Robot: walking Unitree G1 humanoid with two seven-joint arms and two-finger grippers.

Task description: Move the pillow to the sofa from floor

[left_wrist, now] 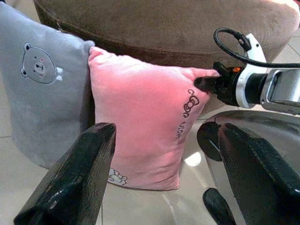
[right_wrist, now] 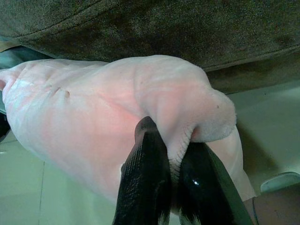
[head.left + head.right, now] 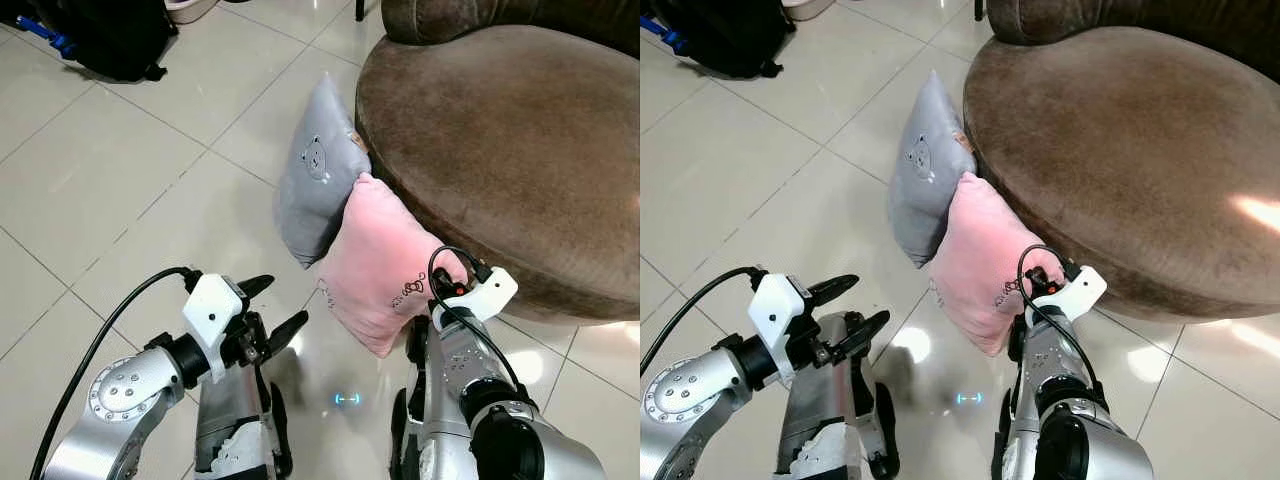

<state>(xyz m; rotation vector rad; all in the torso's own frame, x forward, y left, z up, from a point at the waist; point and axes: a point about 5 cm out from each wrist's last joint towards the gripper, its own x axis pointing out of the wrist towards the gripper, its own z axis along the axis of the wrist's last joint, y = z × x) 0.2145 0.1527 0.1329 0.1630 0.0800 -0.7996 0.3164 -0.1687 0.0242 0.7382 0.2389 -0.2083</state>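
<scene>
From the left eye view we've got the pink pillow (image 3: 383, 272) standing on the tiled floor (image 3: 130, 190), leaning back against the curved front edge of the brown sofa (image 3: 510, 140). It's a soft plush square with a little bow doodle and some dark lettering near one corner. Just beside it on the left, touching it, is a grey pillow (image 3: 318, 170) with a small bear face printed on it, also propped against the sofa. Our right tool (image 3: 447, 288) is up at the pink pillow's right-hand corner, while the left tool (image 3: 272, 312) hangs over the floor to the pillow's left, not touching it. A black backpack (image 3: 105, 35) sits at the far left of the floor.

The right eye view is the same deal, and the pink pillow's bottom corner rests right on the glossy tiles.

In the left wrist view, our left tool's two black fingers (image 1: 77, 176) are spread wide with the pink pillow framed between them, well apart from both. You can see the bow and lettering nicely here, plus a small white print near the bottom edge. The right tool pokes into the upper corner of the pillow.

In the right wrist view, the right tool is clamped tight on a bunched-up fold of the pink fabric, which puffs out around the fingers (image 2: 145, 173).
</scene>
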